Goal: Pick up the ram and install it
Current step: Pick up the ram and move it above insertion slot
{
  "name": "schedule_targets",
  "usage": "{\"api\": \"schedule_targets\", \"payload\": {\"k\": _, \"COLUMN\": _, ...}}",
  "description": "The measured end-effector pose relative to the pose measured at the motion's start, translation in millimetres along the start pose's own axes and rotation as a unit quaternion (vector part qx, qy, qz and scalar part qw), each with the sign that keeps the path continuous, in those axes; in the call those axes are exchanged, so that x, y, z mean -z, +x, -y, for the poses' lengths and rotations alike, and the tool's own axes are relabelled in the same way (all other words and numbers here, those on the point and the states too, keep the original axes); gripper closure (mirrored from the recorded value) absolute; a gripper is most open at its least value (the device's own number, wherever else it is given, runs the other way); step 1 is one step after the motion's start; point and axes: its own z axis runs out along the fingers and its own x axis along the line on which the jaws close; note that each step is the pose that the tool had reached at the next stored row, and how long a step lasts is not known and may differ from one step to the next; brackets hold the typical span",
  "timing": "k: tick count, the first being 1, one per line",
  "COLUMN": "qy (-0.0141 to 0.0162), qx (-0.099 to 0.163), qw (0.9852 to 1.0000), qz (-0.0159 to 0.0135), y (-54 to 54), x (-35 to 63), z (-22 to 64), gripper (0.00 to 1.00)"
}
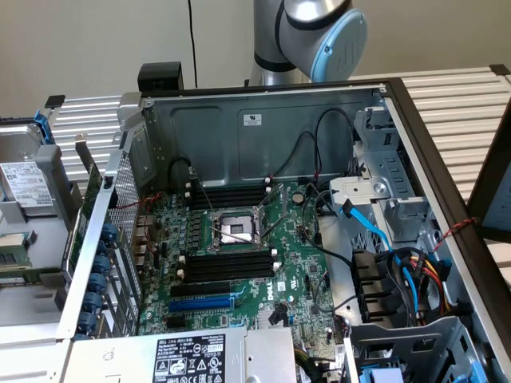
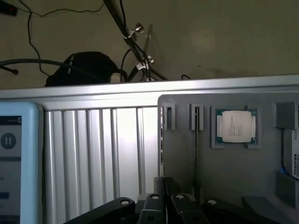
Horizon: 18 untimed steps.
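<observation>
My gripper (image 2: pixel 164 201) hangs over the edge of a grey parts tray (image 2: pixel 243 177), its black fingers (image 2: pixel 154 205) pressed together. I see the thin edge of a ram stick between them. The tray has two narrow holders (image 2: pixel 196 116). A thin dark line (image 2: pixel 195 154) runs from one of them, and I cannot tell whether it is another ram stick on edge. In the exterior view the open computer case (image 1: pixel 263 128) shows the motherboard (image 1: pixel 295 263) with long black empty memory slots (image 1: pixel 227 266) on either side of the processor socket (image 1: pixel 235 230). The arm's grey and blue joint (image 1: pixel 319 32) rises behind the case.
A processor chip (image 2: pixel 236 127) lies in the tray beside a labelled drive (image 2: pixel 295 161). A ribbed metal table (image 2: pixel 107 154) and a screen (image 2: pixel 14 154) lie next to the tray. Cables (image 1: pixel 383 239), a drive cage (image 1: pixel 383 159) and a power supply (image 1: pixel 192 355) crowd the case.
</observation>
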Motion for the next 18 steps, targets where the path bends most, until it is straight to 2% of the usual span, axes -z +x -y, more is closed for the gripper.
{"api": "schedule_targets", "payload": {"k": 14, "qy": 0.0, "qx": 0.0, "qw": 1.0, "qz": -0.0004, "y": 3.2, "x": 33.9, "z": -0.3, "gripper": 0.88}}
{"api": "schedule_targets", "payload": {"k": 18, "qy": 0.0001, "qx": 0.0, "qw": 1.0, "qz": -0.0007, "y": 3.9, "x": 41.0, "z": -0.3, "gripper": 0.88}}
